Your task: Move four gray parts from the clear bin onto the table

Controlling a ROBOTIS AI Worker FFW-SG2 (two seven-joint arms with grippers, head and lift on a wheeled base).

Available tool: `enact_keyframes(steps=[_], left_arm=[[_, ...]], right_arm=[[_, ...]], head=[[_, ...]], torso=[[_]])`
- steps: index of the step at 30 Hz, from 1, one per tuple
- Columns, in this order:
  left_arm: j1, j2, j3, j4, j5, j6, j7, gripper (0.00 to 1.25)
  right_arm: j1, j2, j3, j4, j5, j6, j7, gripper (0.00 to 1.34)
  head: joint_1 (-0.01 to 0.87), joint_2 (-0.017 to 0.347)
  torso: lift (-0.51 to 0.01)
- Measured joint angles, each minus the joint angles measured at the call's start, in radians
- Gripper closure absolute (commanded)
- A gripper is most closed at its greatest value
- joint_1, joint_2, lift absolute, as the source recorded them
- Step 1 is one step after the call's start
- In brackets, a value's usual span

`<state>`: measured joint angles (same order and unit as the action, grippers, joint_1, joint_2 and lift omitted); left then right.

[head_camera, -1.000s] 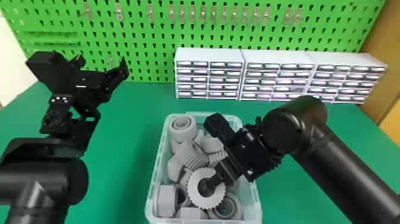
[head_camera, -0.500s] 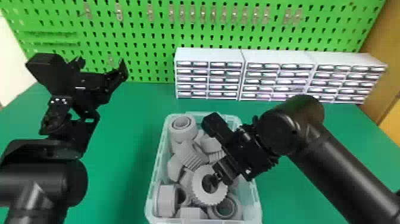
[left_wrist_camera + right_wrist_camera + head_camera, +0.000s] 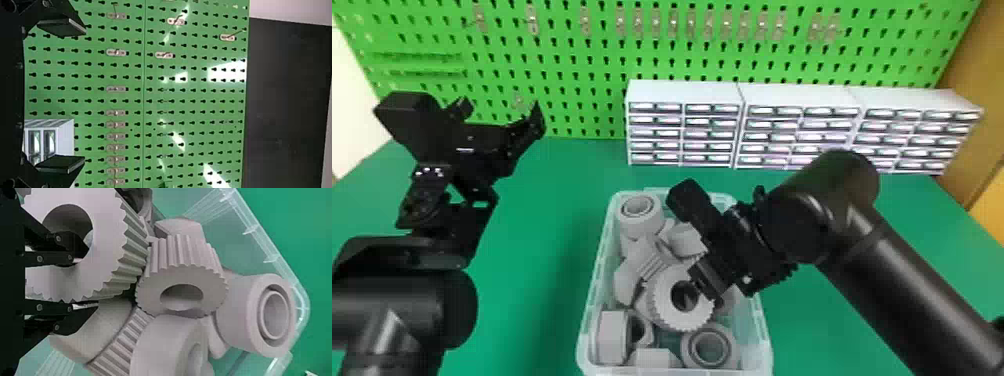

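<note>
Large gear [image 3: 662, 307], tilted in the clear bin [image 3: 763, 330], is pinched by the right gripper [image 3: 92, 278] across its ring, bore to teeth. Probably light, stiff; smooth bore could slip, full-wall bite advised. Farther off: left gripper [image 3: 501, 114], parked, spread wide.

We're counting now: one clear bin [image 3: 763, 345], and inside we get at least eight gray parts, piled too deep for us to reach a full total. Among them we spot at least three toothed ones: one large gear [image 3: 105, 280], one smaller gear [image 3: 180, 246] and one ribbed part [image 3: 119, 348]. We see two grippers, one left gripper [image 3: 501, 111] and one right gripper [image 3: 703, 291]. Behind, we tally three drawer cabinets [image 3: 684, 92], one green pegboard [image 3: 557, 75] and, along its upper row in the head view, fifteen hooks [image 3: 691, 22]. One green table [image 3: 532, 310], too!
</note>
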<state>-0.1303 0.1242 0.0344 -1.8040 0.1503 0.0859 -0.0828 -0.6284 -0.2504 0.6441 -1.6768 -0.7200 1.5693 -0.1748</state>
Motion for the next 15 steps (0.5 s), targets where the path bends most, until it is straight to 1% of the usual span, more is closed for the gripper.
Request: enact_keyframes(steps=[4, 10, 15], left_arm=[[0.003, 0.000, 0.000, 0.000, -0.001, 0.000, 0.000, 0.14], [0.006, 0.000, -0.005, 0.000, -0.010, 0.001, 0.000, 0.14], [0.008, -0.001, -0.009, 0.000, -0.017, 0.002, 0.000, 0.14]], right_arm=[[0.005, 0.011, -0.029, -0.023, 0.020, 0.000, 0.000, 1.25], [0.017, 0.041, -0.099, -0.062, 0.069, 0.000, 0.000, 1.25], [0.027, 0.055, -0.145, -0.094, 0.112, 0.000, 0.000, 1.25]], head=[[0.678, 0.034], [0.678, 0.034], [0.678, 0.034]], torso=[[-0.050], [-0.050], [-0.050]])
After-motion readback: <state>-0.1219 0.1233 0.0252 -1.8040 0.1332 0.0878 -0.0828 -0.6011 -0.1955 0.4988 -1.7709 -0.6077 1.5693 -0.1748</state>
